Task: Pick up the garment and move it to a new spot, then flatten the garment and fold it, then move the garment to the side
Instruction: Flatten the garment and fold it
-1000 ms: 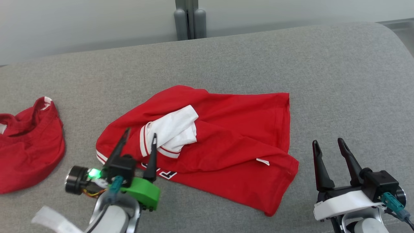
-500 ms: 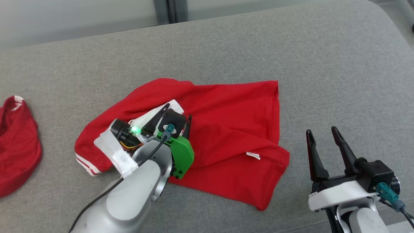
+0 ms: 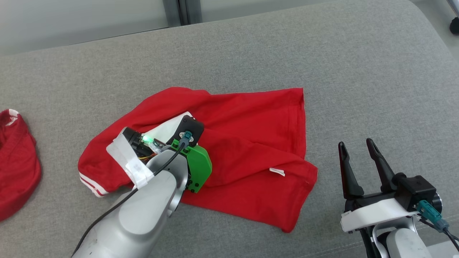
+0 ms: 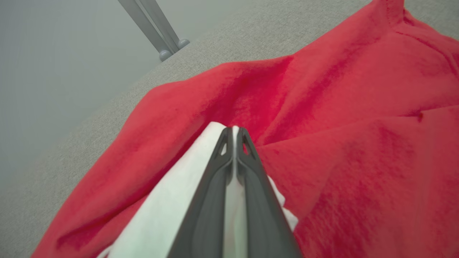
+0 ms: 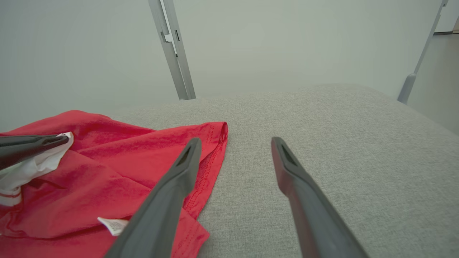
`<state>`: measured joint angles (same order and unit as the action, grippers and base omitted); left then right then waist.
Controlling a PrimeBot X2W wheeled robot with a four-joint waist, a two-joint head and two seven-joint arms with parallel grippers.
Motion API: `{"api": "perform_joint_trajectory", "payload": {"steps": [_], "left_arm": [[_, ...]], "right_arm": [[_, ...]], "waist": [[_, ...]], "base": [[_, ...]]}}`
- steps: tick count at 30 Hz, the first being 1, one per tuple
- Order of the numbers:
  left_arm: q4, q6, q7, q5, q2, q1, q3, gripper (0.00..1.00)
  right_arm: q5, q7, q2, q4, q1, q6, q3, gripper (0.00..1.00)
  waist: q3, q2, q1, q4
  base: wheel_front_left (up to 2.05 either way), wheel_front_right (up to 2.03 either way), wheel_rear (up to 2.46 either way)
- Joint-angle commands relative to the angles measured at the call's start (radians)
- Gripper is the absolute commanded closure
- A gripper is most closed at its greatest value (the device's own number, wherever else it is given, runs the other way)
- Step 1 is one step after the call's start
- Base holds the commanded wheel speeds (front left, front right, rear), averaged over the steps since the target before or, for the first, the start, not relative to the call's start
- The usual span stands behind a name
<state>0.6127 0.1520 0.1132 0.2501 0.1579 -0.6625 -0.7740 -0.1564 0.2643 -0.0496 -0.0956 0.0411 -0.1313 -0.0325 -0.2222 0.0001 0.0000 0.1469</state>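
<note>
The garment [image 3: 251, 122] is a red shirt with a white striped sleeve, lying crumpled on a grey padded surface [image 3: 322, 53]. My left arm reaches over its left half. In the left wrist view my left gripper [image 4: 233, 130] is shut on the white sleeve fabric [image 4: 172, 204], with red cloth [image 4: 322, 107] beyond it. My right gripper [image 3: 355, 144] stands open to the right of the shirt's lower right corner, above bare surface. In the right wrist view the right gripper [image 5: 235, 140] is open beside the shirt's hem [image 5: 215, 143].
A second red garment [image 3: 14, 161] lies at the far left edge. A small white label [image 3: 277, 171] sticks out of the shirt. A grey post [image 3: 175, 12] stands behind the surface. The surface curves away at the far right [image 3: 437, 43].
My left arm reached forward over the shirt and its fingers closed on the white sleeve. The head camera shifted, so the scene slid left. The right gripper stayed open in place.
</note>
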Motion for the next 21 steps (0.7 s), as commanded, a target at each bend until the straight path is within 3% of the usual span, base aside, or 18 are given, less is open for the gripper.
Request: {"api": "perform_joint_trajectory", "payload": {"steps": [1, 9, 17, 21], "left_arm": [[0.005, -0.007, -0.004, 0.010, 0.003, -0.010, 0.000, 1.00], [-0.083, 0.001, -0.037, 0.036, 0.041, 0.039, 0.019, 1.00], [-0.336, 0.064, -0.094, 0.043, 0.214, 0.137, 0.101, 1.00], [-0.456, 0.104, -0.097, 0.049, 0.295, 0.191, 0.145, 1.00]], "right_arm": [[-0.002, 0.000, -0.002, -0.002, 0.001, 0.001, -0.001, 0.00], [0.010, 0.000, -0.002, 0.006, -0.021, 0.001, 0.012, 0.00], [-0.005, 0.000, -0.001, 0.017, -0.102, 0.001, 0.009, 0.00], [-0.105, 0.000, -0.003, -0.026, -0.122, 0.001, 0.005, 0.00]], "waist": [[0.004, -0.0001, 0.0000, -0.004], [0.020, -0.0001, 0.0000, -0.034], [0.014, -0.0001, 0.0000, -0.075], [0.014, -0.0001, 0.0000, -0.086]], "base": [[0.00, 0.00, 0.00], [0.00, 0.00, 0.00], [0.00, 0.00, 0.00], [0.00, 0.00, 0.00]]}}
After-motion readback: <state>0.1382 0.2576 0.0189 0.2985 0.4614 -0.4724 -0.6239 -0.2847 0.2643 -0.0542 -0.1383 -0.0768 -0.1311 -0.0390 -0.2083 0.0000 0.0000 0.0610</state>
